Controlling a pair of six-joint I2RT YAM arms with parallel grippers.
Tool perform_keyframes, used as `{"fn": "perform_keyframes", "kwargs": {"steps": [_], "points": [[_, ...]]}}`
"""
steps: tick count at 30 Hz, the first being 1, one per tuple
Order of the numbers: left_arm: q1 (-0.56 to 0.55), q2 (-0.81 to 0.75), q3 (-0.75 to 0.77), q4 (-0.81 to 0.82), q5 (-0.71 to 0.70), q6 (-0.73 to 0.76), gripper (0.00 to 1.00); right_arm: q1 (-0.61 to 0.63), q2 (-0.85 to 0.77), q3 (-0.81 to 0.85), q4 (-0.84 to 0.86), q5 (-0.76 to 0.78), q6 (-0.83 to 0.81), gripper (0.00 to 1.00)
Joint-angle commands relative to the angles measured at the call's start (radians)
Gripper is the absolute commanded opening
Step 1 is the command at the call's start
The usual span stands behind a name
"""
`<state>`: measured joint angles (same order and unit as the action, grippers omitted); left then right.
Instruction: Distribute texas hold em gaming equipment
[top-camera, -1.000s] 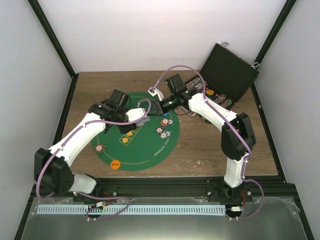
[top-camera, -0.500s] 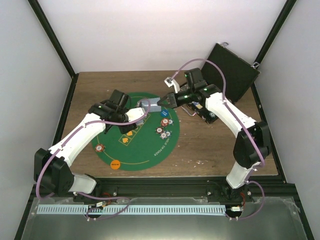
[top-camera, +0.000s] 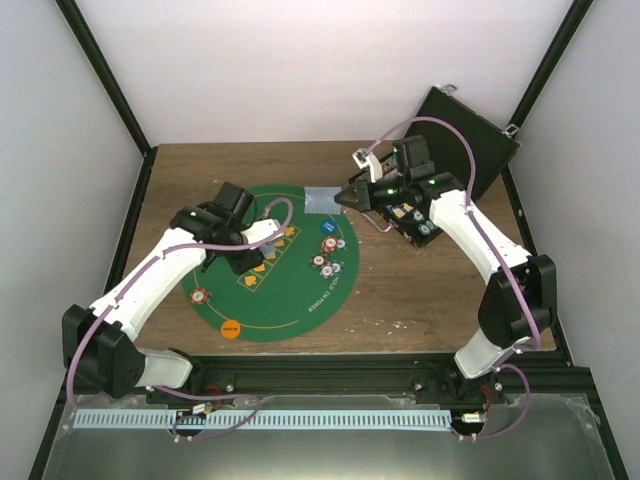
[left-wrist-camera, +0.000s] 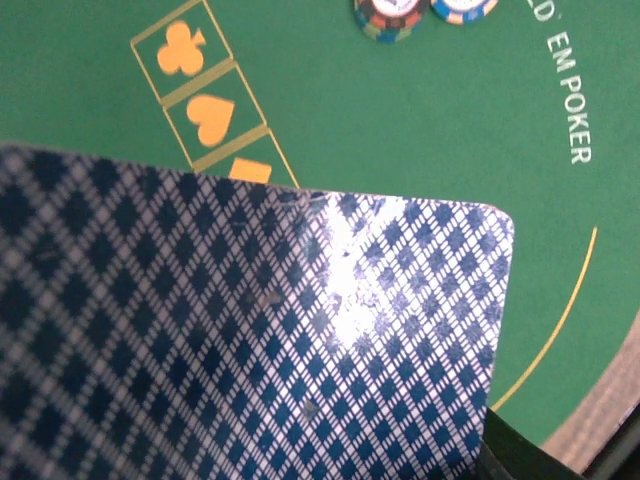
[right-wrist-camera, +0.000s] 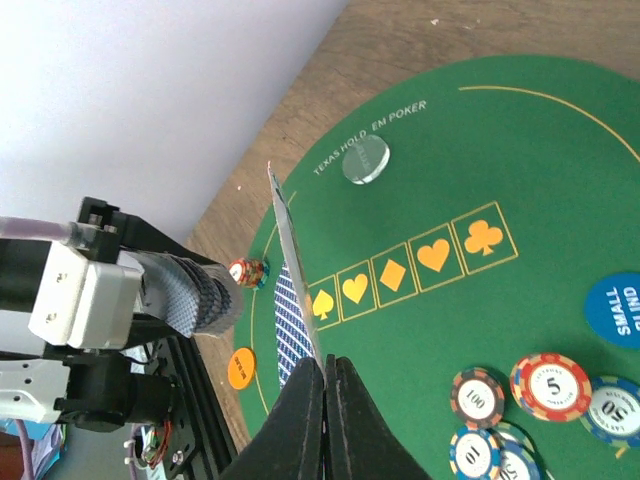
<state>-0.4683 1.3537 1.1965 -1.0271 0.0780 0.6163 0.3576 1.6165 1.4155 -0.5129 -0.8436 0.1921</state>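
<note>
Overhead, the right gripper (top-camera: 347, 197) sits at the far rim of the round green felt mat (top-camera: 300, 305). Its black fingers are pressed together on a single card (top-camera: 322, 197), thin, stiff and grey-blue on the back; its own wrist camera shows that card almost edge-on. The left gripper (top-camera: 250, 252) hangs over the left half of the mat, grasping a blue-backed card (left-wrist-camera: 260, 340). The card's glossy navy-and-white diamond lattice and rounded corner fill that wrist view. I cannot tell whether it is one card or a stack, since the fingers are mostly hidden beneath it.

White lettering on the felt reads "TEXAS HOLD 'EM POKER". A row of five gold-outlined boxes holds a spade, heart, diamond, heart and club.

Round striped chips (right-wrist-camera: 553, 385) cluster on the right part of the mat; four faces read 5, 100, 50 and 10. A small stack of chips lies near the mat's left edge.

Three flat discs lie on the felt:
- a blue disc (top-camera: 328, 227) lettered "SMALL", with a second word cut off by the frame
- an orange disc (top-camera: 231, 327) at the near-left rim
- a pale translucent disc (right-wrist-camera: 365, 160) beside the lettering

A black rectangular case (top-camera: 465, 140) stands open at the far right of the wooden table (top-camera: 430, 300)
</note>
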Motion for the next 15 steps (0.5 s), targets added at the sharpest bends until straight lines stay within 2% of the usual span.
{"fn": "perform_keyframes", "kwargs": {"steps": [1, 6, 10, 15], "points": [[0.016, -0.059, 0.023, -0.117, -0.047, -0.041, 0.46, -0.006, -0.037, -0.024, -0.014, 0.035, -0.009, 0.01], [0.074, -0.103, 0.0, -0.14, -0.094, -0.075, 0.48, -0.006, -0.057, -0.07, -0.027, 0.015, -0.006, 0.01], [0.178, -0.117, 0.0, -0.149, -0.078, -0.092, 0.49, -0.003, -0.075, -0.126, -0.02, -0.038, 0.013, 0.01], [0.266, -0.116, 0.004, -0.143, -0.131, -0.076, 0.49, 0.04, -0.077, -0.163, -0.038, -0.033, 0.016, 0.01]]}}
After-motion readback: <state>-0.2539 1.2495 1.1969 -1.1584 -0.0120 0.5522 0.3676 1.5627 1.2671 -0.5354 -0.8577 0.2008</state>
